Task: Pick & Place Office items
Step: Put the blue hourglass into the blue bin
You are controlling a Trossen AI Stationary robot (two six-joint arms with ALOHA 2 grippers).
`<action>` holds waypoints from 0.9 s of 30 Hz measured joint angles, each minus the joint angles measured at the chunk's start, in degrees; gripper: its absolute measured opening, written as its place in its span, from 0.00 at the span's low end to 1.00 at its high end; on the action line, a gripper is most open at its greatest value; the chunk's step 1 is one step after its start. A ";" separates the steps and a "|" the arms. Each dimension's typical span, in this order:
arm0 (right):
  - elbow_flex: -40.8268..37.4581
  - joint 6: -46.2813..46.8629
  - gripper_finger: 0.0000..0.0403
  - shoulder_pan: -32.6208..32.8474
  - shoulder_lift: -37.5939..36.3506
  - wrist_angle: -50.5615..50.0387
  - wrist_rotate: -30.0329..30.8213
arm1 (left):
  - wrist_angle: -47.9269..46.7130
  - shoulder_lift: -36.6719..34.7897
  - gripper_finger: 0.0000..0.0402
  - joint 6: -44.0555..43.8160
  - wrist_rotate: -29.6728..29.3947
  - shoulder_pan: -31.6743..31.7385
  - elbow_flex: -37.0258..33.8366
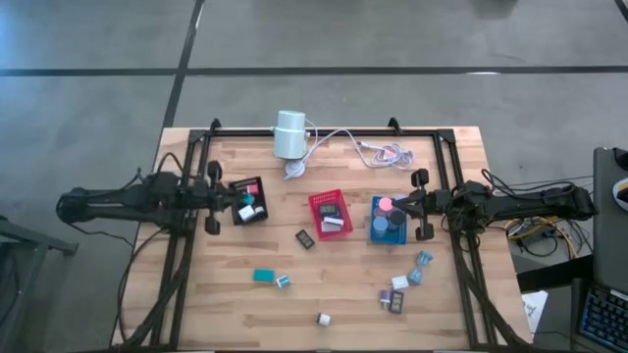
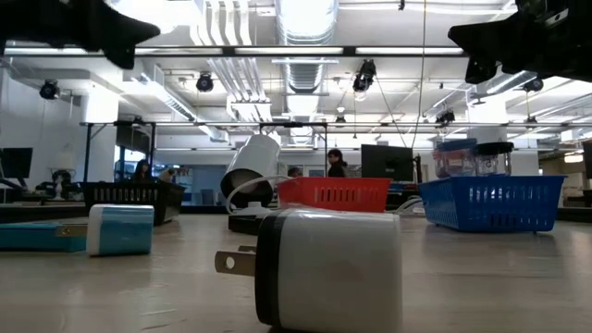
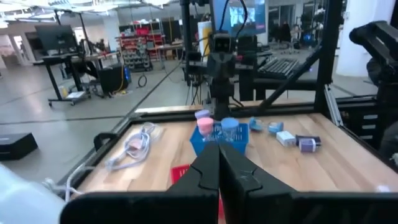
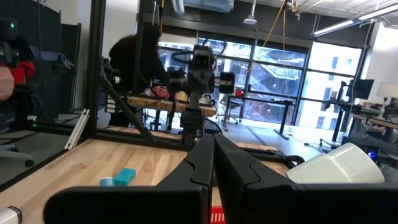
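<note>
1. The left gripper (image 1: 218, 199) is held at the black tray (image 1: 248, 200), fingers pressed together on nothing; the right gripper (image 1: 420, 204), likewise pressed together, is held at the blue tray (image 1: 387, 222).
2. Office items (image 1: 266, 277) are left scattered on the table (image 1: 343, 294); a descent with fingers unopened would be expected to knock pieces away.

Count across my table: three trays, one cylinder, two arms.

I count one black tray (image 1: 247, 200) at left, one red tray (image 1: 331, 212) in the middle, one blue tray (image 1: 387, 221) at right. One white cylinder (image 1: 289, 134) lies at the far edge. Loose on the wood I make out about nine small office items (image 1: 266, 276), five of them clustered near right; some are too small to separate.
</note>
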 joint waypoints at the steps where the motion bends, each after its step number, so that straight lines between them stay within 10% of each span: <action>1: 0.00 0.00 0.02 0.00 0.01 0.00 0.00 | 0.16 -1.13 0.01 -0.08 0.01 0.00 -1.43; 27: 0.00 0.02 0.02 0.04 0.11 -0.22 1.05 | 1.64 -18.67 0.01 4.93 -1.29 0.07 -17.57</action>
